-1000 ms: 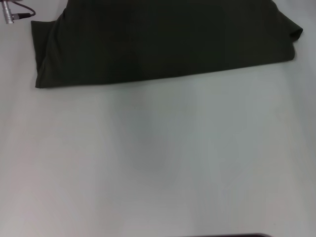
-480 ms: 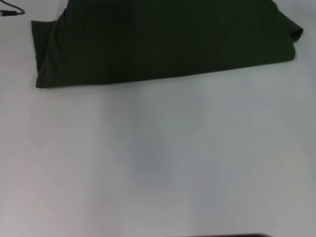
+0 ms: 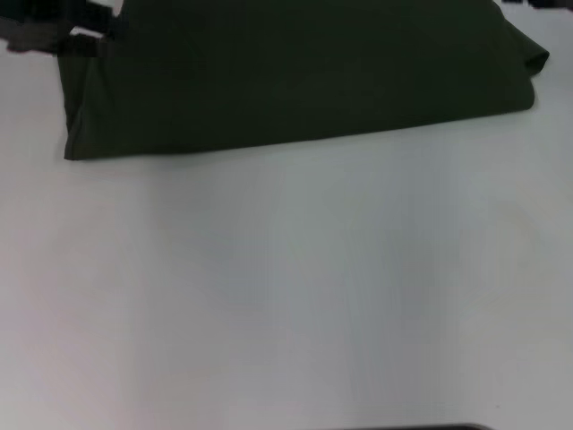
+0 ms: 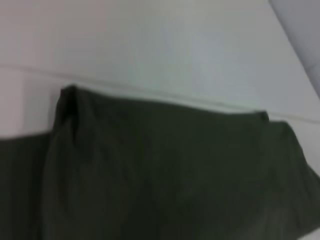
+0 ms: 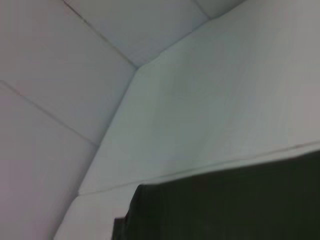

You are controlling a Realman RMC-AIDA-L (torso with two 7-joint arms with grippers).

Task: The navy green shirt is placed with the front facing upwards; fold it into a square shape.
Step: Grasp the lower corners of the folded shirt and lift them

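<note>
My left gripper (image 3: 40, 31) shows blurred at ten o'clock beside the navy green shirt (image 3: 304, 76), folded on the table (image 3: 295, 296); I cannot tell its state

Item count: one navy green shirt (image 3: 304, 81), lying as a single folded dark piece with plain fabric showing. One white surface (image 3: 286, 296) beneath it. One dark blurred part of the left arm (image 3: 45, 27) at the far edge of the head view; its gripper is blurred but visible.

We see a big white table (image 3: 295, 296), and pale wall panels (image 5: 55, 75) meet past its far edge.
</note>
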